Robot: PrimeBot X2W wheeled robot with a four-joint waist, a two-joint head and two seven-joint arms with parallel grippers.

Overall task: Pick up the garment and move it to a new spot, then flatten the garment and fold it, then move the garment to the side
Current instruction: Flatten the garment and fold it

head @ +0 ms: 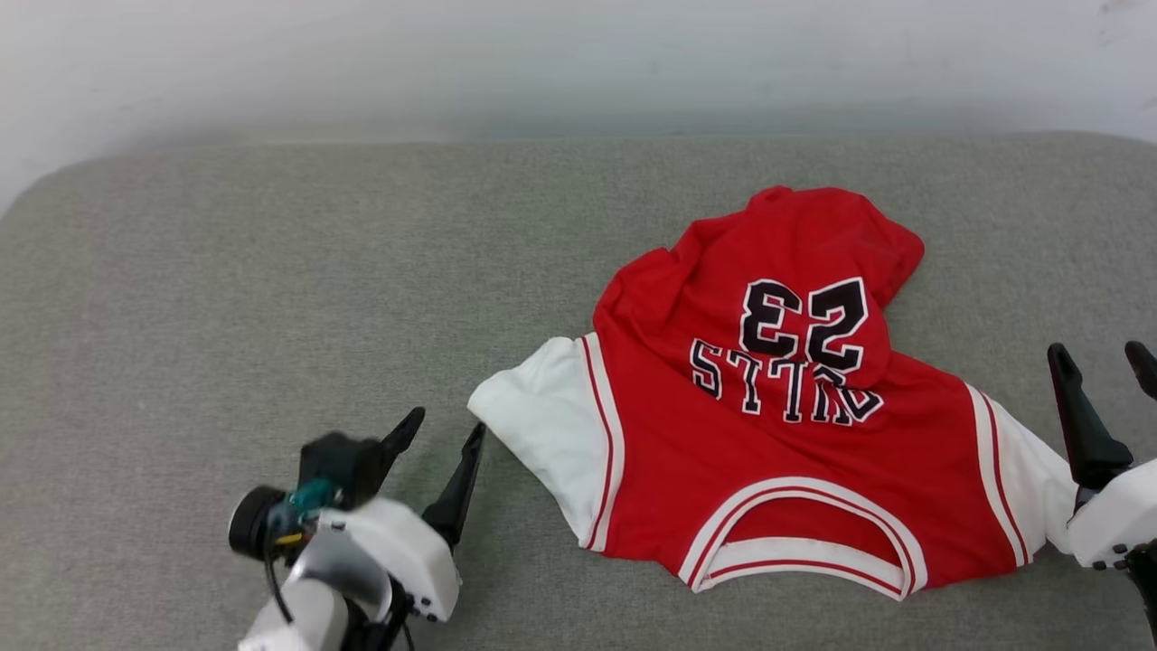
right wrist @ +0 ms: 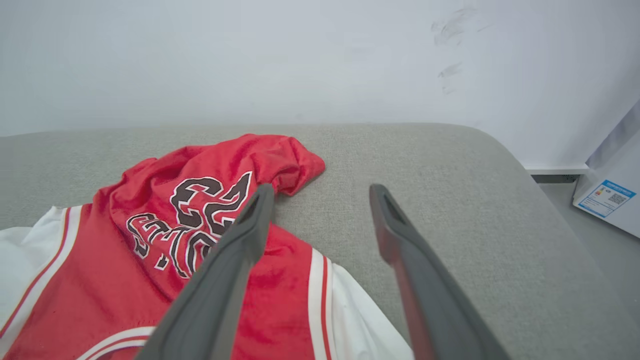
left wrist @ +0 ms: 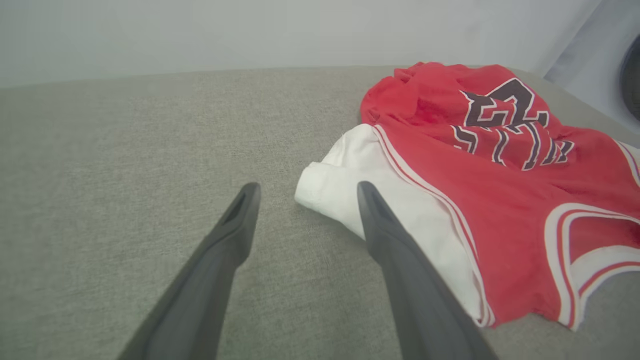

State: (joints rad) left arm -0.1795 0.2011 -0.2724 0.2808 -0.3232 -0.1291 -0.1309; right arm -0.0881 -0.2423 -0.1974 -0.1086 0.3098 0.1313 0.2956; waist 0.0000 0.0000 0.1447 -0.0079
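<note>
- A red jersey (head: 768,452) is laid on a grey cushion (head: 271,271), right of the middle, printed side up.
- The neckline (head: 804,533), trimmed in white and red stripes, is turned toward the near edge.
- The black, white-outlined number 23 (head: 804,321) and the lettering below it are seen upside down in the head view.
- White short sleeves (head: 542,425) are spread out to either side.
- The far part is bunched and rumpled, not flattened.

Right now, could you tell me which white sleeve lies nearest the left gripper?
The sleeve at the robot's left, just off the left gripper; the other sleeve lies by the right gripper.
</note>
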